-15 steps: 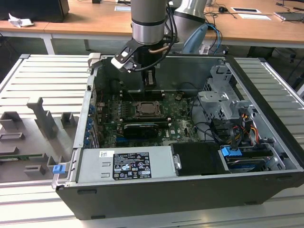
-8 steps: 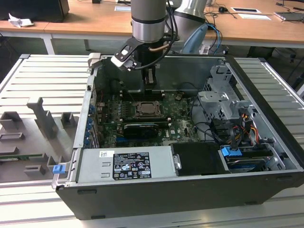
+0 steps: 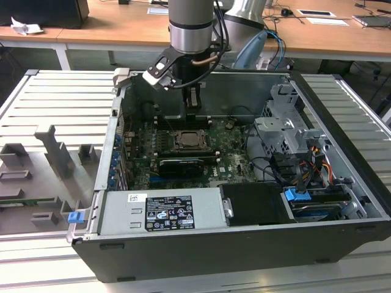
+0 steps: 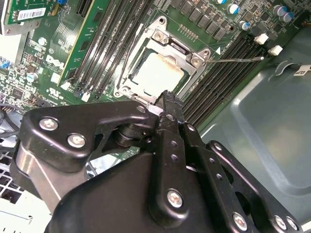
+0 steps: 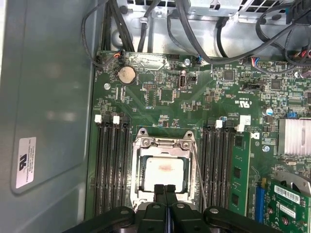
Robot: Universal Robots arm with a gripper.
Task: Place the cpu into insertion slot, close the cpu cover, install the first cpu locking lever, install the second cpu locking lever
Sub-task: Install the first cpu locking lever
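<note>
Black claw (image 5: 164, 188), one, on a grey arm (image 3: 190, 24): its fingers were pressed together tip to tip, with nothing seen between them. It hung inside the open computer case (image 3: 201, 259), tips at one edge of the socket (image 4: 125, 89) (whether they touched it could not be told).

Chip (image 5: 164, 170), one, square, dull silver-beige with a faint stain on its face: it sat flat in the socket, near the middle of the green board (image 5: 160, 97).

Cover (image 5: 163, 144), one, silvery frame: it lay down around the chip, which showed through its square window.

Wire lever (image 5: 198, 170), thin: in the first wrist view it ran along one side of the socket, between it and a bank of memory slots (image 5: 221, 160).

Wire rod (image 4: 233, 59), thin: in the second wrist view it reached from a socket corner out across the memory slots toward the case wall.

Coin battery (image 5: 127, 74), one, and a finned heat sink (image 5: 294, 136), one: both were on the board, well apart from the socket.

Cables (image 5: 146, 24), dark, several: these were looped past the board's edge.

Power supply box (image 3: 162, 210), grey, labelled, and a drive cage (image 3: 287, 131): both were inside the case, the cage at the exterior view's right.

Bench (image 3: 55, 91), slatted metal: it carried the case, with grey blocks (image 3: 55, 152) and a blue clip (image 3: 74, 217) beside the case at the exterior view's left.
</note>
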